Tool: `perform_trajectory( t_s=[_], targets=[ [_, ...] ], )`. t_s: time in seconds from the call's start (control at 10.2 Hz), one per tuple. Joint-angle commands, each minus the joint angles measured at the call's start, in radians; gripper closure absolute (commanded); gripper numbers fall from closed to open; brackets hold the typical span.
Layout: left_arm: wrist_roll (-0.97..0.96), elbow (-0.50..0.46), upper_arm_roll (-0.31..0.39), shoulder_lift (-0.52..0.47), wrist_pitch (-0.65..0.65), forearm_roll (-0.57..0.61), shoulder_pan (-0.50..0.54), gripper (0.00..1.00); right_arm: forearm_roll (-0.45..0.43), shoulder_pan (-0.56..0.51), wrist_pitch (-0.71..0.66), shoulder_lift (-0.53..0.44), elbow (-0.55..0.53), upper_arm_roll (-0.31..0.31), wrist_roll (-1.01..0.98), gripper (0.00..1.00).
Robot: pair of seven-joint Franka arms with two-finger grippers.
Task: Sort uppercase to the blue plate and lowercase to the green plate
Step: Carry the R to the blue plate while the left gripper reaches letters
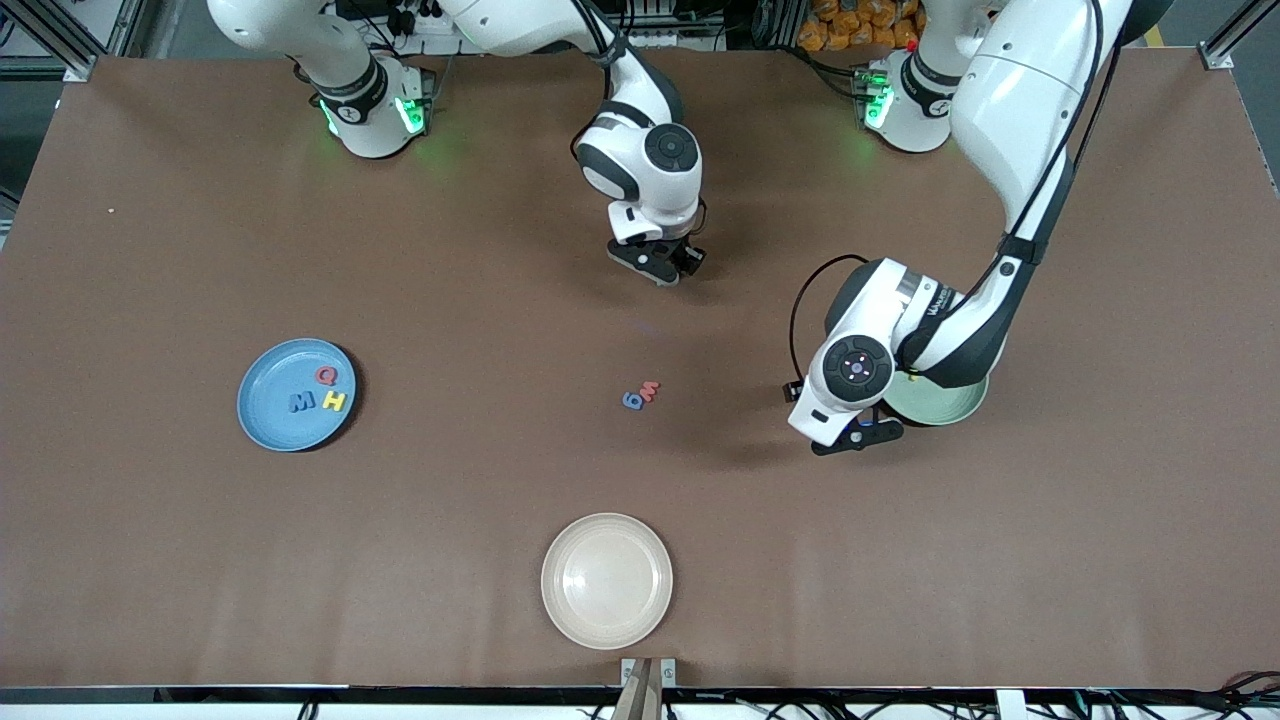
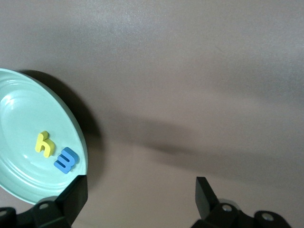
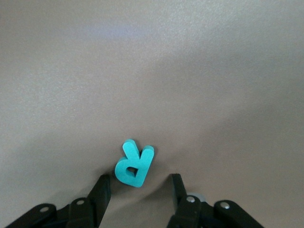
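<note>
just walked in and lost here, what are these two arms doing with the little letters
They are sorting foam letters onto plates. The right gripper is down at the table with its fingers either side of the teal R, not clamped. The blue plate already holds M, Q and H. The left gripper hangs open beside the green plate, which holds the yellow h and a blue m. A blue g and red m lie mid-table.

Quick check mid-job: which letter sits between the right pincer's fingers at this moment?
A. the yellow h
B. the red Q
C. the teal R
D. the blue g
C: the right wrist view shows the teal R lying on the brown table between the fingers of the right pincer, which are not yet touching it.
</note>
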Motion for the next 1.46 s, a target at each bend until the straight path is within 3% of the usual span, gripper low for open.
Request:
perform_trajectory(
  t_s=[0.0, 0.29, 0.39, 0.78, 1.17, 1.37],
  targets=[
    [-0.019, 0.016, 0.003, 0.009, 0.004, 0.001, -0.006, 0.00, -0.019, -0.017, 0.002, 0.017, 0.017, 0.010, 0.000, 0.43],
    [-0.019, 0.016, 0.002, 0.009, 0.004, 0.001, -0.007, 0.00, -0.021, -0.022, 0.003, 0.024, 0.017, 0.010, -0.003, 0.46],
    [-0.019, 0.016, 0.003, 0.009, 0.004, 0.001, -0.006, 0.00, -0.019, -0.027, 0.004, 0.026, 0.017, 0.010, -0.003, 0.51],
    [-0.019, 0.016, 0.002, 0.010, 0.004, 0.001, -0.006, 0.00, -0.019, -0.027, 0.000, 0.026, 0.017, 0.010, -0.003, 1.00],
    [-0.019, 0.016, 0.003, 0.012, 0.004, 0.000, -0.007, 0.00, -0.019, -0.071, -0.042, 0.011, 0.034, 0.010, -0.067, 1.00],
    [-0.021, 0.016, 0.002, 0.013, 0.013, 0.000, -0.007, 0.00, -0.019, -0.128, -0.198, 0.009, 0.124, 0.010, -0.127, 1.00]
  ],
)
